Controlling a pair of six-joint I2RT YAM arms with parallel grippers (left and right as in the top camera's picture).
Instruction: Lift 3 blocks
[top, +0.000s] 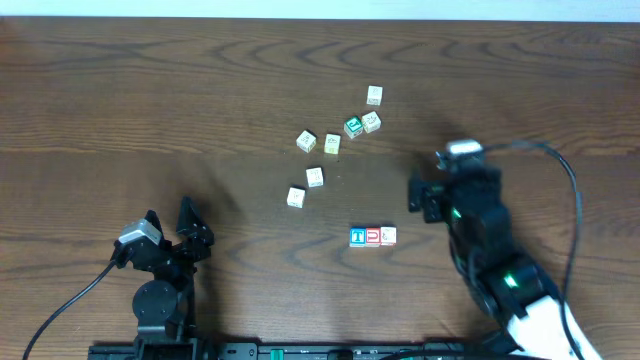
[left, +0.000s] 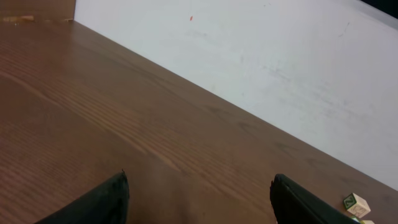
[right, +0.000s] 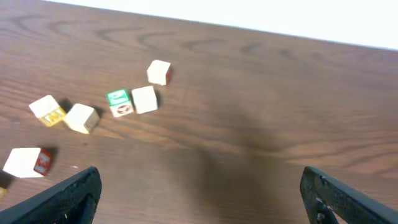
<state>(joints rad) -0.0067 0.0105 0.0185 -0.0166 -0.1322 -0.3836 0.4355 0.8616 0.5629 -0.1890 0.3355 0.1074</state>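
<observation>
Three blocks lie side by side in a row on the wooden table: a blue-faced block (top: 357, 237) with a white letter, a red-faced block (top: 373, 237) and a pale cream block (top: 388, 236). My right gripper (top: 427, 180) hovers open just up and right of the row, apart from it. The right wrist view shows its fingers (right: 74, 194) spread wide over bare wood, and the row is out of that view. Far to the left of the row, my left gripper (top: 170, 215) stands open and empty, its fingers (left: 107, 200) wide apart.
Several loose cubes are scattered behind the row, among them a green-faced cube (top: 353, 127) (right: 119, 102) and pale ones (top: 314, 177) (top: 296, 197) (right: 159, 71). One pale cube (left: 356, 204) shows at the left wrist view's lower right. A white wall runs behind the table's far edge.
</observation>
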